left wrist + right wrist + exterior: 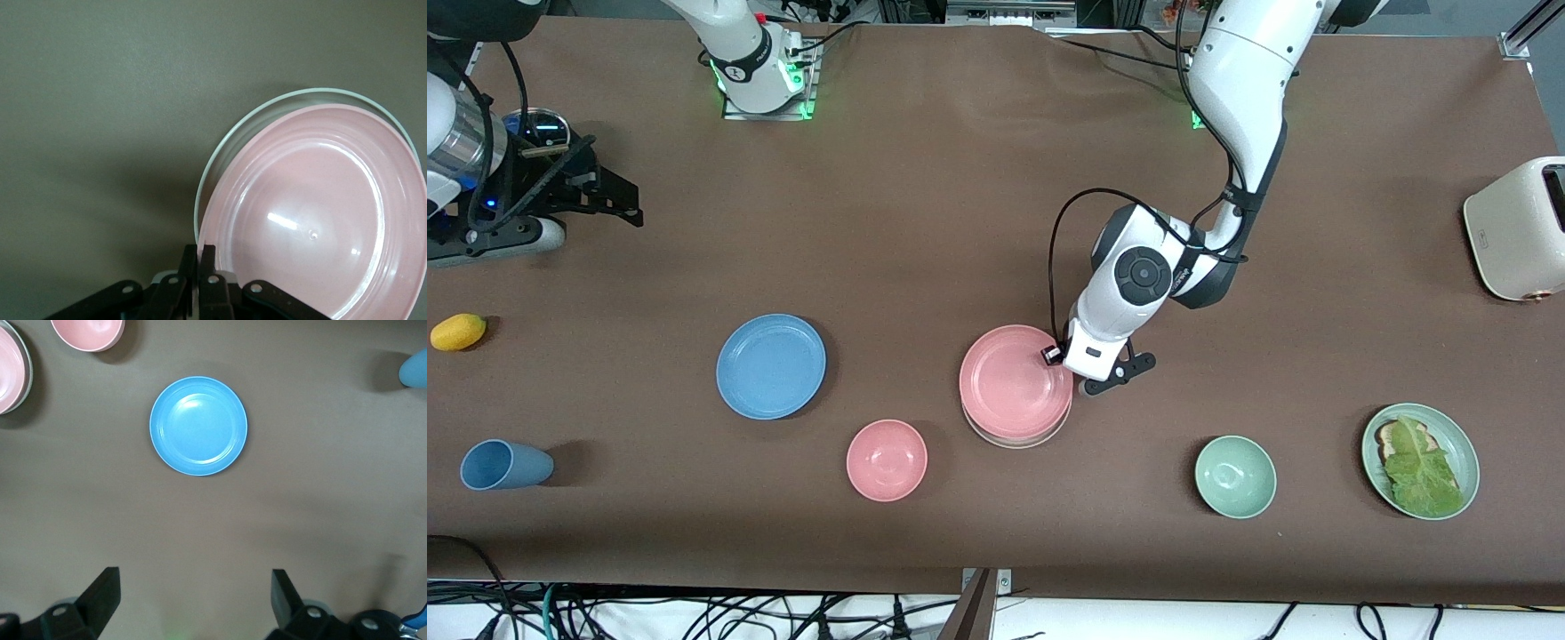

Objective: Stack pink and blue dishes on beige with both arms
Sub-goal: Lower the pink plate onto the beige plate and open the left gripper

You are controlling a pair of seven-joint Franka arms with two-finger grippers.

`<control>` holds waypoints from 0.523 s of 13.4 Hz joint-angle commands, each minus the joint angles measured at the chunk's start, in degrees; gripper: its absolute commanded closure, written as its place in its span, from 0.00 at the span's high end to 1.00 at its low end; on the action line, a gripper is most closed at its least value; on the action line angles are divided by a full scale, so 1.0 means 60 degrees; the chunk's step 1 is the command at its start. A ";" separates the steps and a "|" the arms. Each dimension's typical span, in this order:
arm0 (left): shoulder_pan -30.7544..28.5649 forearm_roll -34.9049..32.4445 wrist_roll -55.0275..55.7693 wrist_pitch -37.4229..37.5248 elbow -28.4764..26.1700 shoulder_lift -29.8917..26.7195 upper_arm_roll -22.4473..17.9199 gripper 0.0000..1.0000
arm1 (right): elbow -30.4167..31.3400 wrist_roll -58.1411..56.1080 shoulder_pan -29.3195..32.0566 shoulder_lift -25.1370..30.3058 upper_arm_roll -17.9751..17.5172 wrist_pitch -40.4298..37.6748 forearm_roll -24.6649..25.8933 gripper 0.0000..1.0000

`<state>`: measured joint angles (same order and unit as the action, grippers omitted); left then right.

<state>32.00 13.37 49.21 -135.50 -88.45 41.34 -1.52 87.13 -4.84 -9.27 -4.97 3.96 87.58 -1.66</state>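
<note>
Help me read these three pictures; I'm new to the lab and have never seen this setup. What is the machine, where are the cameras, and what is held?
Two white robot arms work at a brown table. One picture looks down from across the table; the others come from wrist cameras. The left gripper pinches the rim of the pink plate, which sits on the beige plate. The right gripper waits open above the table's right-arm end, its camera seeing the blue plate, not yet stacked. Also there: a pink bowl, green bowl, blue cup.
</note>
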 commanded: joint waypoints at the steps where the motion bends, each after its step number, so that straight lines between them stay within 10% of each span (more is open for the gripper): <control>1: 0.0086 -0.0294 0.0265 0.0024 0.0371 0.0157 -0.0097 0.10 | -0.0151 -0.0044 0.0052 -0.0035 0.0013 -0.0051 -0.0133 1.00; 7: -0.0001 -0.0309 0.0105 0.0053 0.0401 0.0084 -0.0126 0.63 | -0.0151 -0.0044 0.0052 -0.0035 0.0013 -0.0065 -0.0133 1.00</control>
<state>31.89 13.37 49.22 -135.50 -87.70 41.41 -1.90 87.13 -4.84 -9.27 -4.97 4.03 87.58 -1.66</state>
